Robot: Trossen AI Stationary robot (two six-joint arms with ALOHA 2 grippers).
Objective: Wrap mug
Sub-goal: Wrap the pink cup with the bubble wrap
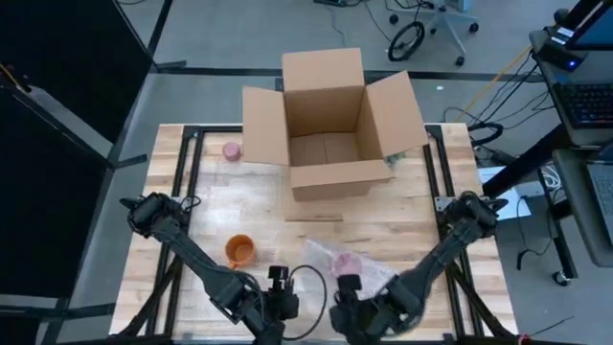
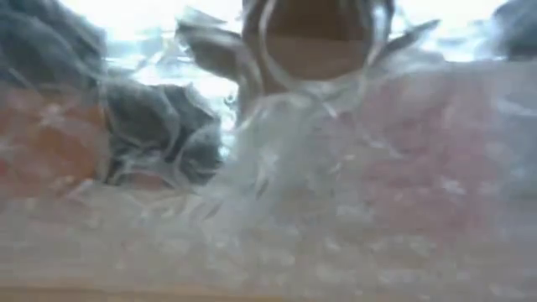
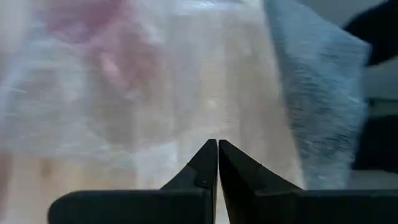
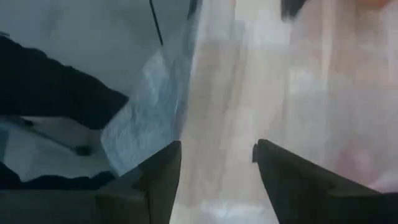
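Observation:
A pink mug point(image 1: 343, 261) lies on a sheet of clear bubble wrap point(image 1: 362, 268) near the table's front edge, right of centre. The wrap partly covers the mug point(image 3: 93, 37). An orange mug point(image 1: 239, 251) stands on the bare wood to the left. My left gripper point(image 1: 281, 287) is shut, just left of the wrap's near corner. My right gripper point(image 1: 347, 292) is open at the wrap's near edge, its fingers point(image 4: 168, 168) standing over the film. A flap of the wrap point(image 4: 146, 118) reaches past the table's front edge. My left gripper has its shut fingertips point(image 3: 217, 149) low at the near part of the bubble wrap point(image 3: 149, 143), pointing to the right. Nothing shows between the fingertips, and I cannot tell whether they touch the film.
An open cardboard box point(image 1: 330, 120) stands at the far centre of the table. A small pink object point(image 1: 232, 150) lies to its left. A thin wooden strip point(image 1: 313, 218) lies in front of the box. Bubble wrap point(image 2: 336, 193) fills the low view close to the camera.

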